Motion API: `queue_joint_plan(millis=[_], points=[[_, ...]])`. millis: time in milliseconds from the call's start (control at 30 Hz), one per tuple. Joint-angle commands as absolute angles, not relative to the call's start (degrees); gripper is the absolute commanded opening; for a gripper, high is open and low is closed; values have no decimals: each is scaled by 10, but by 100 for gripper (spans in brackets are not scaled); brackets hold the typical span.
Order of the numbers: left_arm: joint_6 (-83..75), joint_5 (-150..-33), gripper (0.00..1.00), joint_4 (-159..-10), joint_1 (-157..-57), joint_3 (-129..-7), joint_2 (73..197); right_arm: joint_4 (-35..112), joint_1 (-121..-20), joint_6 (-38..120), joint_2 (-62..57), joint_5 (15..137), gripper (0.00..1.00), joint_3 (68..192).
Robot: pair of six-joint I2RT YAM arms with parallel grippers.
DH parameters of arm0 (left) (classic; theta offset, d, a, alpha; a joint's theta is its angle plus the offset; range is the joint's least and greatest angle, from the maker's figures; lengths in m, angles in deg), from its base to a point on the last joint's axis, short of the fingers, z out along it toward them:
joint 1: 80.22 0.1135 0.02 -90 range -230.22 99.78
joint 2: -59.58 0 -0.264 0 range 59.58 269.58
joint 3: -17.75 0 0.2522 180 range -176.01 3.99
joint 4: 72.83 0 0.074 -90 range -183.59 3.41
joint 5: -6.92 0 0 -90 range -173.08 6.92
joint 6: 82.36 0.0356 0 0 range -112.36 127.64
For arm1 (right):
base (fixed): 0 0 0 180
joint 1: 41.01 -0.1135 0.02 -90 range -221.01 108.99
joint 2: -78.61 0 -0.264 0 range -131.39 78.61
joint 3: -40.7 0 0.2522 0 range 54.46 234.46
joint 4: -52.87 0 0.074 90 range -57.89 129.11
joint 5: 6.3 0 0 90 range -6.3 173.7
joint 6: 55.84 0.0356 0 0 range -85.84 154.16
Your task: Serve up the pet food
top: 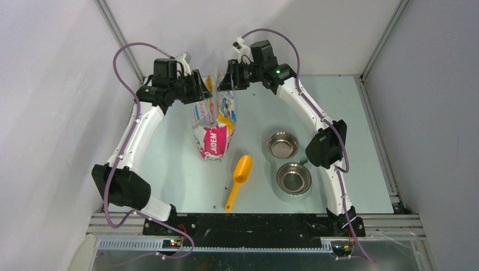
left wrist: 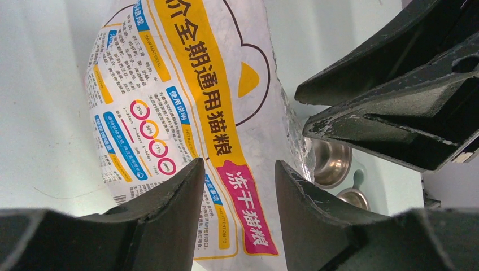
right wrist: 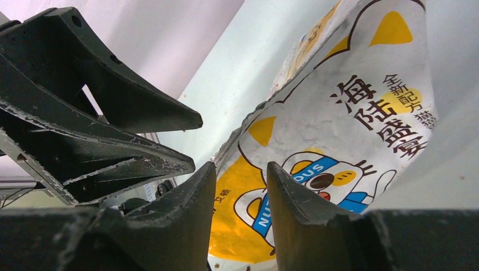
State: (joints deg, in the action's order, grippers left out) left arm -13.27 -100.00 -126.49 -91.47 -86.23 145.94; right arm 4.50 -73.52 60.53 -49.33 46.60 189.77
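Pet food: you cannot see it in any of your views, so where it lies cannot be told; no pellets show in either pincer.
Left pincer (left wrist: 240, 162): half open. You look straight down between its two fingers onto the printed back of the bag, and neither pad presses the bag.
Right pincer (right wrist: 240, 165): its fingers stand part-way apart, closer together than the left pair. The bag's yellow upper edge fills the gap; it may be brushing the pads, but the wrist view is too close for you to tell whether they pinch it.
Pincers together: they face each other, fingertips near one another, each one showing in the other's wrist view.
Bag (top: 214, 132): white, yellow and pink, with a cartoon cat on the side facing your right pincer. It stands on the table (top: 175, 169) with its top between the two pincers and its base below them, toward the arm bases.
Scoop (top: 240, 178): yellow, lying flat on the table past the bag's base, well apart from both pincers, its handle pointing toward the arm bases.
Bowls: two steel ones, one (top: 283, 144) just beyond the other (top: 294, 178), on your right pincer's side, beside that arm's elbow and well apart from its fingertips.
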Motion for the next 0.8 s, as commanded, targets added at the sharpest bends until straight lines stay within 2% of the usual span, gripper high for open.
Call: queue_joint_plan(millis=[0, 467, 633, 767], points=[[-136, -1008, 55, -1248, -917, -887, 1457, 53, -746, 596, -506, 465, 41, 1918], [-134, -1003, 55, -1250, -920, -888, 1453, 30, -762, 594, -515, 523, 38, 1918], [-138, -961, 60, -1251, -922, -895, 1447, 28, -777, 596, -519, 551, 42, 1934], [-150, -938, 63, -1247, -921, -921, 1462, 24, -783, 590, -523, 566, 34, 1939]])
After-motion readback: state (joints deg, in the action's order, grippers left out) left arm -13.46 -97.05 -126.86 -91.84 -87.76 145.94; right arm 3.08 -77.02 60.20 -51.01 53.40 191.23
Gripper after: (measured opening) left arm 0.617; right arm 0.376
